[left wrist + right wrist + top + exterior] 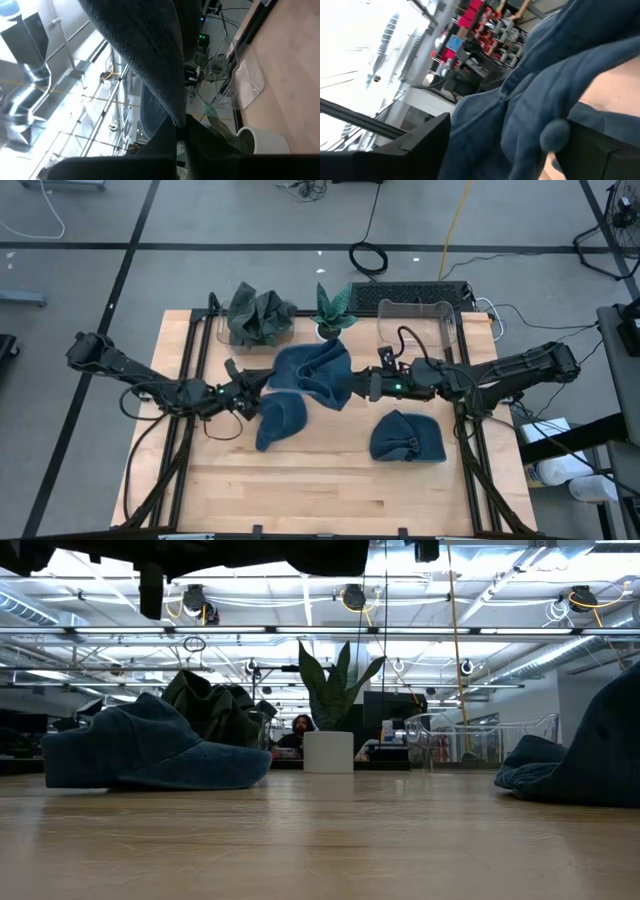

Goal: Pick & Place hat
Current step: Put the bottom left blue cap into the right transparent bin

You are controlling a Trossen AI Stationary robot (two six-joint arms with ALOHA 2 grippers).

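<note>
A blue hat (318, 372) hangs in the air over the middle of the table, between my two grippers. My left gripper (260, 387) is shut on its left side. At the hat's right side stands my right gripper (357, 385), open, with bunched blue cloth (520, 115) between its fingers. A second blue hat (280, 422) lies on the table below the held one, toward the near edge. A third (407, 437) lies at the near right. The low view shows both (150, 752) (585, 745) flat on the wood. My left gripper pinches an edge of the hat's cloth (172, 112) between its two shut fingers, coming about level from the table's left. The cloth runs on past the fingertips, and the hat is clear of the table. My right gripper has cloth between its open fingers (600, 145); whether it touches, I cannot tell.
A clear bin (225, 330) at the far left holds dark green hats (258, 315). A potted plant (333, 308) stands at the far middle, and another clear bin (420, 320) at the far right. A person (298, 730) sits beyond the table.
</note>
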